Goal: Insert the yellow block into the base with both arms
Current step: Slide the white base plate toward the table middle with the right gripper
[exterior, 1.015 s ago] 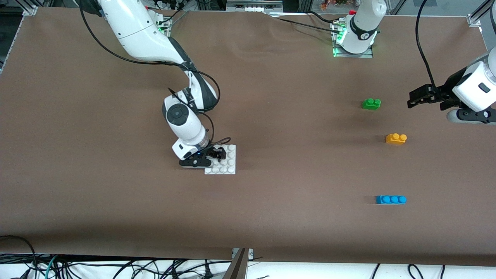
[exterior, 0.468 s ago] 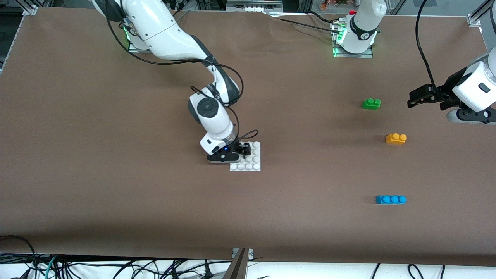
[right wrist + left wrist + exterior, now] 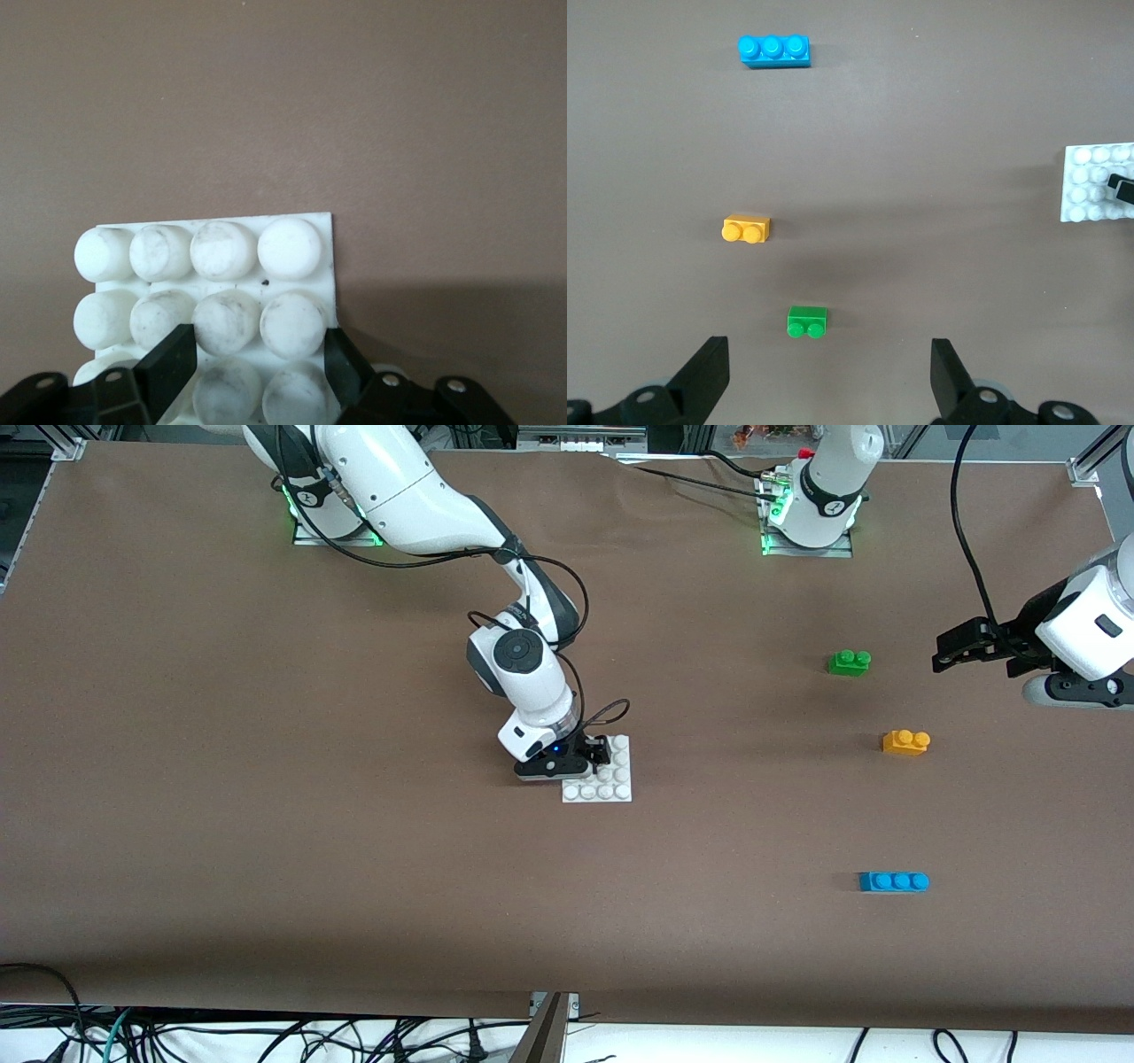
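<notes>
Right gripper [image 3: 599, 751] is clamped on the base [image 3: 611, 784], fingers pinched across studs at the plate's edge facing the right arm's base. In the right wrist view the two black fingers [image 3: 173, 363] straddle a pair of studs on the base [image 3: 292, 243]. Middle of the front frame, plate at or just off the table; I can't tell which. My read: that arm owns the base so it stays put when the brick gets pressed on.

Left gripper [image 3: 959, 648] hangs at the right edge of the front frame, jaws wide apart, nothing in them; arm is waiting. Its wrist camera looks down past the open fingers [image 3: 709, 372] at all three bricks, so it looks staged for a pick.

Yellow block [image 3: 905, 741] sits untouched on the table, right-centre of the front frame, studs up, between the green brick [image 3: 850, 662] above it and the blue brick [image 3: 894, 881] below it. Well apart from the base. In the left wrist view the yellow block [image 3: 747, 229] is left of centre.

Judgement: base is secured, pick not yet started. Next move needs the left gripper over the yellow one, not the green neighbour near it.
</notes>
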Robot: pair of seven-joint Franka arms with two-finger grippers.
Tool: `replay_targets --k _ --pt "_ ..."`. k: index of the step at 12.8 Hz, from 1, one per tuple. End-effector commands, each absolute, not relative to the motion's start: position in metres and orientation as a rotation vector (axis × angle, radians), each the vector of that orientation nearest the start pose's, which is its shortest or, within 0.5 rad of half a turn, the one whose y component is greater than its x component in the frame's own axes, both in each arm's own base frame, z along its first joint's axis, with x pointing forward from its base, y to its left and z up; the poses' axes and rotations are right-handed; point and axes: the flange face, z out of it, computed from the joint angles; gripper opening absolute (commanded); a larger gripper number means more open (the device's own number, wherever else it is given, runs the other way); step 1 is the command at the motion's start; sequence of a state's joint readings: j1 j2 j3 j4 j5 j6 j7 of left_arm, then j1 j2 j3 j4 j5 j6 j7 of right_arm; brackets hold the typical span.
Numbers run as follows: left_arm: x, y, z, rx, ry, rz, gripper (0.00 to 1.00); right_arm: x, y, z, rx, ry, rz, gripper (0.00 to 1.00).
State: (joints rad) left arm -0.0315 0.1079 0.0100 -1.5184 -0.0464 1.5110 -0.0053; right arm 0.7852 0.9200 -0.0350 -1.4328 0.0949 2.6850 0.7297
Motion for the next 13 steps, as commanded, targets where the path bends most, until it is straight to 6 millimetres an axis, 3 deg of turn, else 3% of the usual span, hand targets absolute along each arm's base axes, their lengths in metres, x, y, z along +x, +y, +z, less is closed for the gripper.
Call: replay_targets --k 1,4,6,7,10,13 --pt "0.579 -0.018 0.589 -3.198 0.053 0.187 1.00 0.510 0.534 0.111 -2.920 0.074 -0.239 0.67" --pt "0.578 -0.020 0.589 -3.198 0.056 0.187 1.00 0.518 0.530 0.118 -2.915 0.091 -0.259 0.68" --pt "0.582 -0.018 0.583 -3.198 0.053 0.199 1.00 0.529 0.526 0.129 -2.909 0.103 -0.271 0.74" --pt "0.581 -0.018 0.583 -3.198 0.055 0.202 1.00 0.531 0.525 0.134 -2.901 0.113 -0.276 0.83" --pt "0.581 -0.019 0.583 -3.199 0.055 0.202 1.00 0.541 0.518 0.155 -2.911 0.157 -0.243 0.88" --pt "0.581 -0.024 0.583 -3.199 0.068 0.202 1.00 0.560 0.507 0.200 -2.959 0.175 -0.198 0.89"
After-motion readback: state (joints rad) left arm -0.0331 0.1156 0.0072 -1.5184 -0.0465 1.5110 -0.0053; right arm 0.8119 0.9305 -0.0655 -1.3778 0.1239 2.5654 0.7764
